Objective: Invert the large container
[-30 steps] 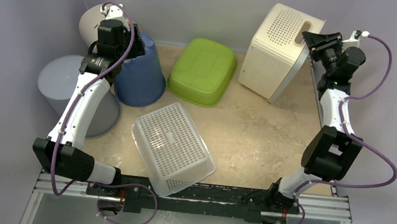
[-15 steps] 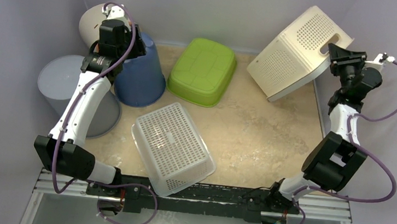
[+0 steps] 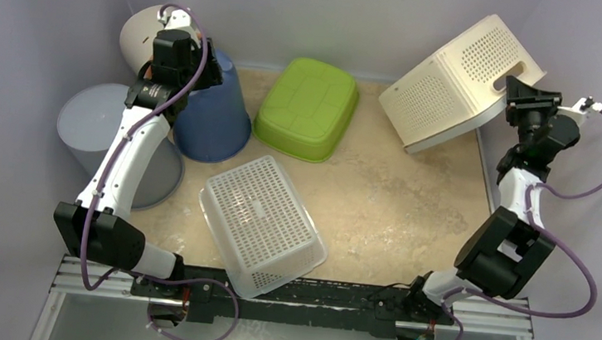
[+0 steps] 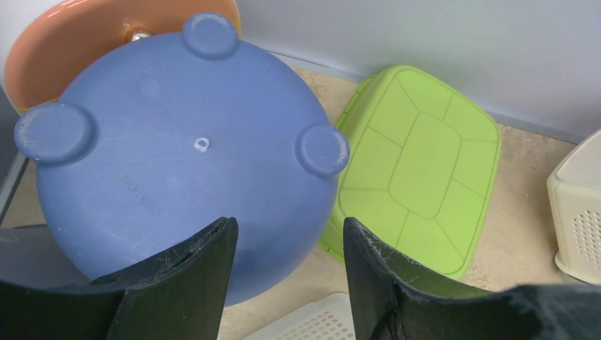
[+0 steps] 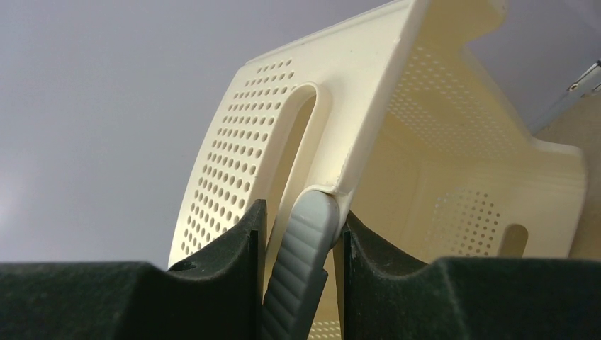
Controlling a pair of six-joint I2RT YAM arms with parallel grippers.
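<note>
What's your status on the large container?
Right gripper shut on grey handle of cream basket. Left gripper open above blue bucket. Basket tilted, not yet inverted. Green tub stands apart.

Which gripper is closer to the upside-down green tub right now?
Left. The left gripper hovers open above the blue bucket, which sits right beside the green tub. The right gripper is farther off on the right side, shut on the cream basket at its handle.
</note>
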